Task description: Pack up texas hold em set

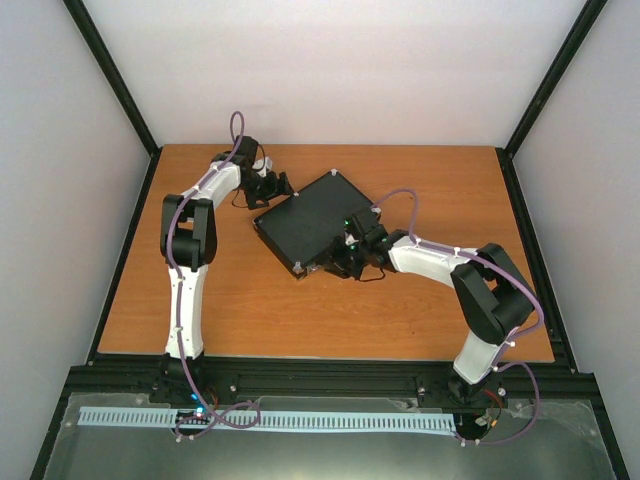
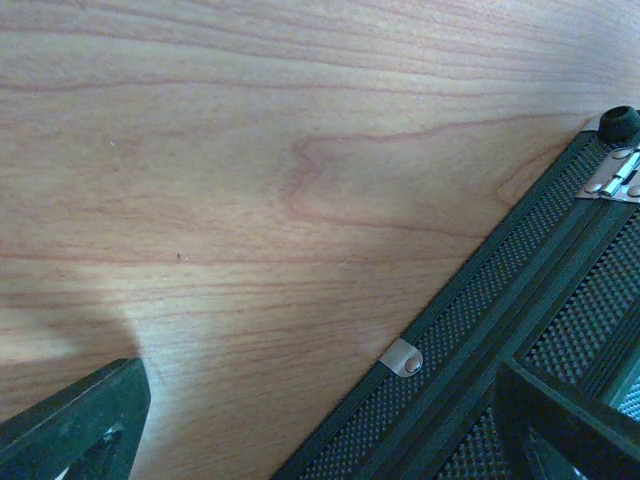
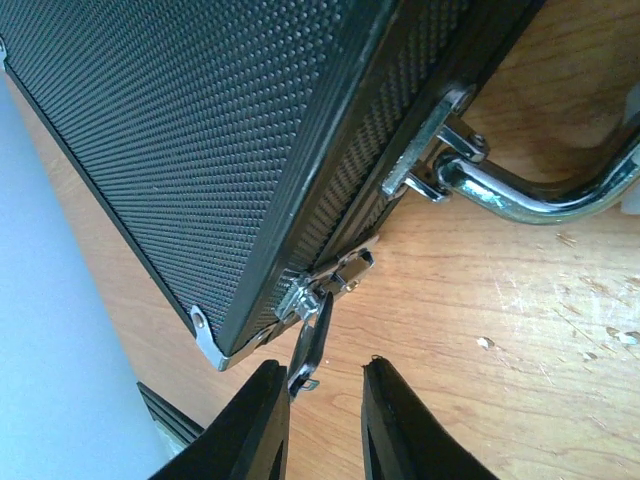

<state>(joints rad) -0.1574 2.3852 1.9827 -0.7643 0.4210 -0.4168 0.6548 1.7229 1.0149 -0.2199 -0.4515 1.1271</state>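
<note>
The flat black case (image 1: 310,220) lies shut and turned at an angle in the middle of the table. My left gripper (image 1: 274,189) is open at its far left edge. In the left wrist view its fingers (image 2: 80,420) straddle the case rim (image 2: 470,340), near a silver tab (image 2: 615,180). My right gripper (image 1: 342,262) is at the near right edge. Its jaws (image 3: 325,385) stand slightly apart around the hanging lever of a silver latch (image 3: 318,300), and the lever touches the left finger (image 3: 250,430). The silver handle (image 3: 520,195) is to the right. No chips or card decks are in view.
The wooden table (image 1: 400,320) is bounded by black frame rails (image 1: 120,90) and white walls. A black rubber foot (image 2: 618,122) sits at the case corner. Small white specks (image 3: 560,300) mark the wood near the handle.
</note>
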